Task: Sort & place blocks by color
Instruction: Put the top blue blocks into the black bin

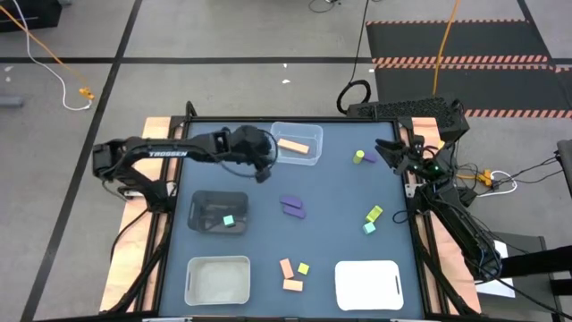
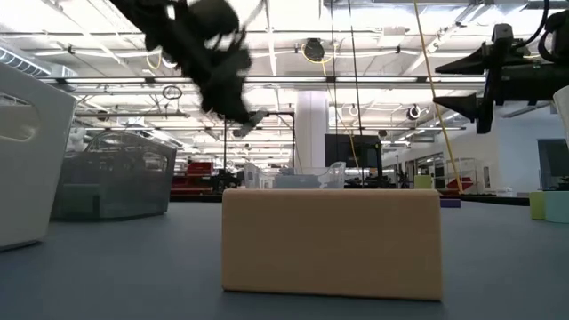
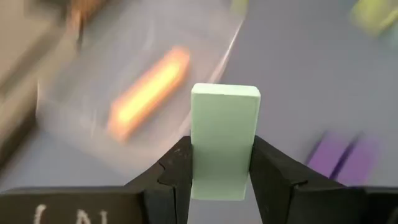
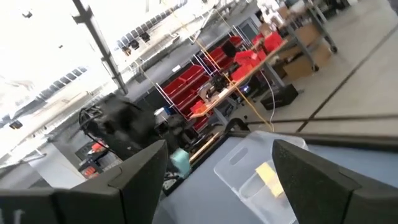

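Observation:
My left gripper (image 1: 262,172) hangs in the air beside the clear bin (image 1: 313,134), shut on a pale teal block (image 3: 225,118). The same block (image 4: 180,160) shows small in the right wrist view. An orange bar (image 1: 292,145) lies in the clear bin. A teal cube (image 1: 228,220) sits in the black bin (image 1: 198,207). Purple blocks (image 1: 292,207), orange blocks (image 1: 288,275), a yellow-green cube (image 1: 304,268) and a yellow-green and teal pair (image 1: 372,219) lie on the table. My right gripper (image 4: 217,186) waits open and raised at the table's right edge. My left gripper pinches the pale teal block between its two fingers (image 3: 177,168) by its lower side faces (image 3: 205,168). The block's free end (image 3: 225,93) sticks out past the fingertips. It is lifted clear of the table.
A white bin (image 1: 191,268) and a flat white tray (image 1: 393,284) stand at the near edge. A yellow-green cylinder (image 1: 358,156) and a purple piece (image 1: 369,156) lie near my right gripper. An orange block (image 2: 331,240) stands close in front of the low camera.

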You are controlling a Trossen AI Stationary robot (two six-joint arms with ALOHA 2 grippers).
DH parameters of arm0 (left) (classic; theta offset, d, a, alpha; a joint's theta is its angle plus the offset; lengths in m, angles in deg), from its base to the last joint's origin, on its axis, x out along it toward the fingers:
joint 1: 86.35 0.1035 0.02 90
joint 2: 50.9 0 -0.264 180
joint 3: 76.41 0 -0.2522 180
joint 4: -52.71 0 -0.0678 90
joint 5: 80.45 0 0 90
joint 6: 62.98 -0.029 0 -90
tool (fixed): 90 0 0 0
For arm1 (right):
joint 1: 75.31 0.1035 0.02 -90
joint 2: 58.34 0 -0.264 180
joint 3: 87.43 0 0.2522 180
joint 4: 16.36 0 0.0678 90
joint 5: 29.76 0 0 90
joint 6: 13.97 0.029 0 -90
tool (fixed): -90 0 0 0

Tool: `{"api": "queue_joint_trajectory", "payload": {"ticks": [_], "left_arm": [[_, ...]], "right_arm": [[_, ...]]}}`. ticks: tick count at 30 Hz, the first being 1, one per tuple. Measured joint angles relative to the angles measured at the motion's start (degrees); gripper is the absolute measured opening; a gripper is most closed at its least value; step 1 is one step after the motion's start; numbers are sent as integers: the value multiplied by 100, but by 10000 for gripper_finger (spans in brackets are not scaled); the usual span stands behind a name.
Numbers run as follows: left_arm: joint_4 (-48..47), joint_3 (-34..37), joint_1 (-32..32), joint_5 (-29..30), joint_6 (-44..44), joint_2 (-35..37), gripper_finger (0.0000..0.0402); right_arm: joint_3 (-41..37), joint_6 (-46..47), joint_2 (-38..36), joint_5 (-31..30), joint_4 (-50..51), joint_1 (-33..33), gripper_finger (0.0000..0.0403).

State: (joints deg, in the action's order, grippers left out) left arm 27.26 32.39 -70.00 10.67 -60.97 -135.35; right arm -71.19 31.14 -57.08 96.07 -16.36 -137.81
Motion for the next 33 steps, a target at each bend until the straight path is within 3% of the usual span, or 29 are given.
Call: {"api": "queue_joint_trajectory", "payload": {"ticks": [9, 17, 22, 29, 33], "left_arm": [[3450, -10, -779, -1, -1016, 135, 125], [3935, -10, -1012, 15, -1083, 135, 125], [3111, -10, -1130, 16, -228, 135, 125], [264, -10, -1627, 8, 1819, 346, 125], [-1352, -10, -2125, 729, 2810, 635, 125]], "right_arm": [[-2, -280, 24, -10, -782, 38, 281], [-1, -828, 24, -9, -830, 350, 281], [-2, -1137, 28, 29, -781, 675, 281], [0, -1550, 28, 34, -697, 1374, 281], [0, -1894, 76, 13, -706, 1767, 281]]}}
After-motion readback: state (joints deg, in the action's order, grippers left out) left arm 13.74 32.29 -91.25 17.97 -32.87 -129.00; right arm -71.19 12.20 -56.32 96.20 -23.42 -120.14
